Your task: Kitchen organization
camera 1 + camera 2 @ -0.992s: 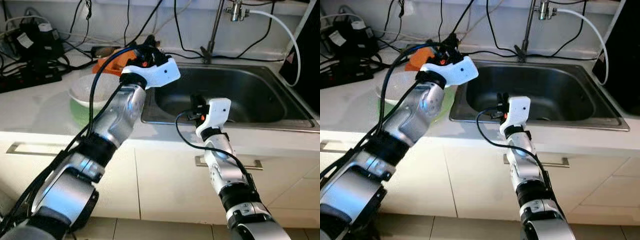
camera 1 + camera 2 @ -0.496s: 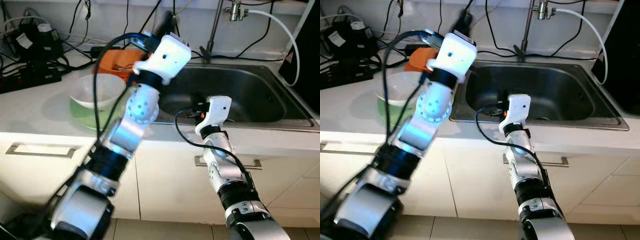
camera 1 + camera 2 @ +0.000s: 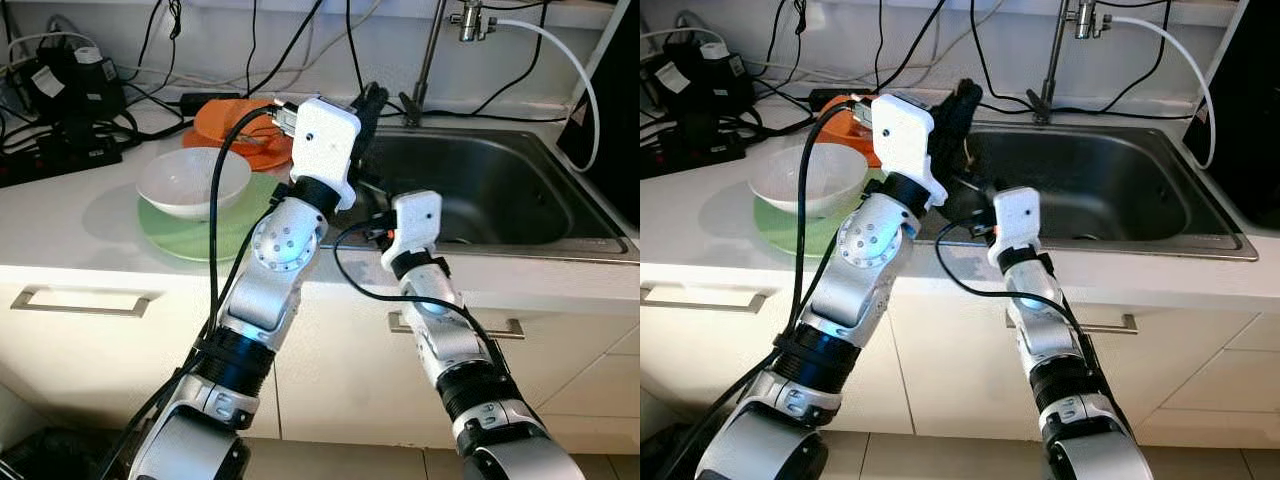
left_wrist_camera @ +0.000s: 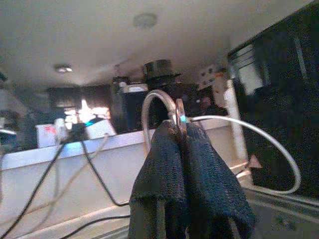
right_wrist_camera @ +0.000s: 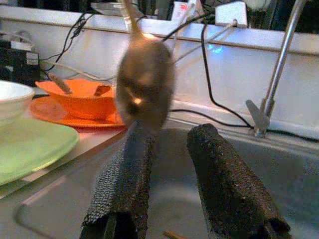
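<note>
From the head, the left gripper (image 3: 368,100) is raised over the sink's (image 3: 520,195) near-left corner, beside the white bowl (image 3: 193,182) on the counter (image 3: 70,215). Its wrist view shows fingers pinched on a spoon (image 4: 175,113) standing upright. The right gripper (image 5: 172,179) hangs narrowly parted over the open basin.

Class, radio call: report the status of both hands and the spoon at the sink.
Left hand shut on spoon, raised over sink's left rim. Right hand open close under the spoon. Cables trail behind sink.

plates 2 – green (image 3: 190,232), orange (image 3: 215,145) | bowls 2 – white (image 3: 193,183), orange (image 5: 87,97) | sink 1 (image 3: 520,195)
</note>
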You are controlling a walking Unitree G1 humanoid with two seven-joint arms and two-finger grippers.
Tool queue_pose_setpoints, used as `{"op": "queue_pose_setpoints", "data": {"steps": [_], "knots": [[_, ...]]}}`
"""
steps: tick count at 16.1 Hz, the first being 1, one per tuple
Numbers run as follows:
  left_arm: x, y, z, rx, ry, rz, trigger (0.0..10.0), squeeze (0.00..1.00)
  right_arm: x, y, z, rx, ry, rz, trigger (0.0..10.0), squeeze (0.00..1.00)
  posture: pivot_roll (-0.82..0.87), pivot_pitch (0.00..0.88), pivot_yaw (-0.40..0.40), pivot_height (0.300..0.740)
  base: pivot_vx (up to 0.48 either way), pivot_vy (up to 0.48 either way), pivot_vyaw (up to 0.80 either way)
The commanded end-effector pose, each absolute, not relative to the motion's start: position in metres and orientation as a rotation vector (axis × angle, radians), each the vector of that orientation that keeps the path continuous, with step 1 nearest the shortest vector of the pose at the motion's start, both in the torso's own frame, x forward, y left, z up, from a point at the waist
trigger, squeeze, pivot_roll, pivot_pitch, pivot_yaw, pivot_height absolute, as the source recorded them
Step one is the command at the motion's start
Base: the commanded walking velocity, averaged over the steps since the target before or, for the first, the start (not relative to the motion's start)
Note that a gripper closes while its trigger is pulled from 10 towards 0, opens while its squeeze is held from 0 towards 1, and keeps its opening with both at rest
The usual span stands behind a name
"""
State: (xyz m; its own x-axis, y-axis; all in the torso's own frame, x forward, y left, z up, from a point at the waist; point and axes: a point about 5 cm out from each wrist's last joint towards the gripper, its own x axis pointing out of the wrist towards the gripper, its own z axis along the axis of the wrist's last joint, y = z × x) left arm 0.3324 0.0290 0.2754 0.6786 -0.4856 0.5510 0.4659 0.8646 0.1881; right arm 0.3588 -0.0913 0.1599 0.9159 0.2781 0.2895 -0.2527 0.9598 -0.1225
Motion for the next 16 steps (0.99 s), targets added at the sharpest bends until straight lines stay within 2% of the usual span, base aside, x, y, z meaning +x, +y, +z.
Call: {"op": "queue_pose_setpoints", "data": {"steps": [1,3,9,14,16], "knots": [[0.328,0.027,0.278,0.009,-0.633,-0.572,10.0,0.00,0.359,-0.089,0.169,-0.146,-0.355,0.291,10.0,0.00,0.01,0.000,0.010,0.740,0.000,0.000,0.00],[0.326,0.025,0.279,0.007,-0.633,-0.604,10.0,0.00,0.358,-0.086,0.171,-0.279,-0.393,0.305,10.0,0.00,0.01,0.000,0.011,0.740,0.000,0.000,0.00],[0.327,0.031,0.280,-0.029,-0.613,-0.609,10.0,0.00,0.358,-0.091,0.177,-0.240,-0.414,0.265,10.0,0.00,0.01,0.000,0.010,0.740,0.000,0.000,0.00],[0.334,0.054,0.290,-0.129,-0.648,-0.492,10.0,0.00,0.360,-0.102,0.174,-0.156,-0.384,0.212,10.0,0.00,0.00,0.000,0.009,0.740,0.000,0.000,0.00],[0.341,0.065,0.288,-0.156,-0.623,-0.462,10.0,0.00,0.356,-0.099,0.178,-0.130,-0.414,0.255,10.0,0.00,0.00,0.000,0.010,0.740,0.000,0.000,0.00]]}}
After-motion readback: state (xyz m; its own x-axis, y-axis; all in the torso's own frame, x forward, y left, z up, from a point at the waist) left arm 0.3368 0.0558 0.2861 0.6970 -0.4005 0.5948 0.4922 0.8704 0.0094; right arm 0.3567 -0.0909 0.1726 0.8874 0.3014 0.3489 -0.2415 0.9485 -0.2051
